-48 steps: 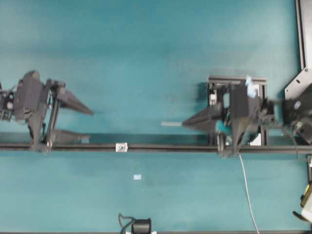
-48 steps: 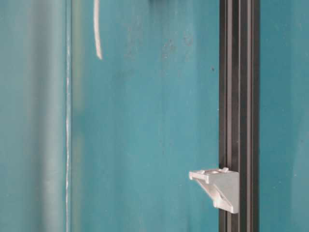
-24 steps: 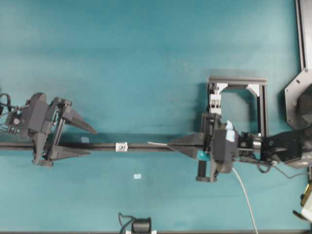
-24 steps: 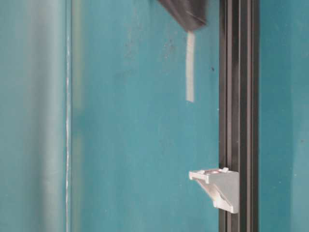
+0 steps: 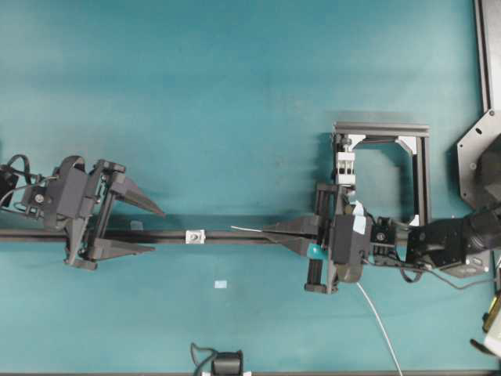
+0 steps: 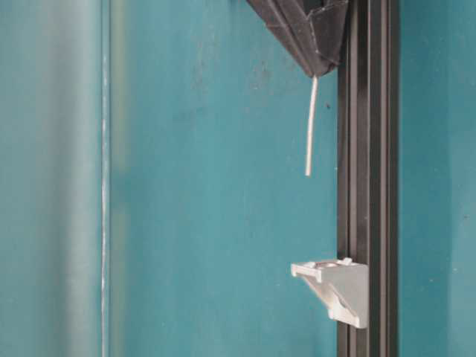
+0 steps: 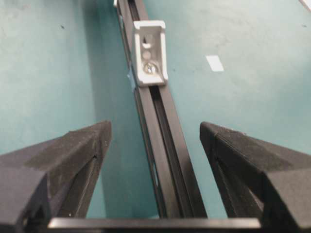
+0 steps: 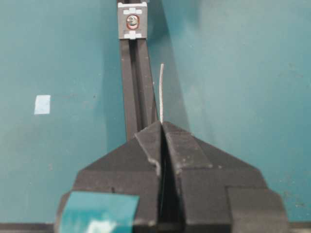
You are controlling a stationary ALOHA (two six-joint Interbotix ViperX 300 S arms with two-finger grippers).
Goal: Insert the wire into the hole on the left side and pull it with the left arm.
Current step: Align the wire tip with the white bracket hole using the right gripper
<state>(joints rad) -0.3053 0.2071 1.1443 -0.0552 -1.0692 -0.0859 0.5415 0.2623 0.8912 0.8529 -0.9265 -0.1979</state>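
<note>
The wire point(image 5: 249, 229) is thin and silvery. My right gripper point(image 5: 268, 232) is shut on it, and a short length sticks out leftward just above the black rail point(image 5: 172, 234). The rest of it trails off behind the wrist. Its tip stops a little right of the small white block point(image 5: 195, 235) with the hole point(image 8: 131, 21). In the right wrist view the wire point(image 8: 161, 92) points just right of that block. My left gripper point(image 5: 157, 231) is open, one finger on each side of the rail, left of the block point(image 7: 149, 53). From table level the wire point(image 6: 310, 126) hangs short of the block point(image 6: 335, 290).
A black frame holding a white clamp point(image 5: 345, 166) stands behind the right wrist. A pale tape patch point(image 5: 221, 284) lies on the teal table in front of the rail. A small black device point(image 5: 227, 364) sits at the front edge, and a metal plate point(image 5: 485, 47) stands far right.
My right gripper swung down from beside the frame onto the rail line and carried the wire left toward the block. My left gripper moved forward and down onto the rail line, and only a little right.
</note>
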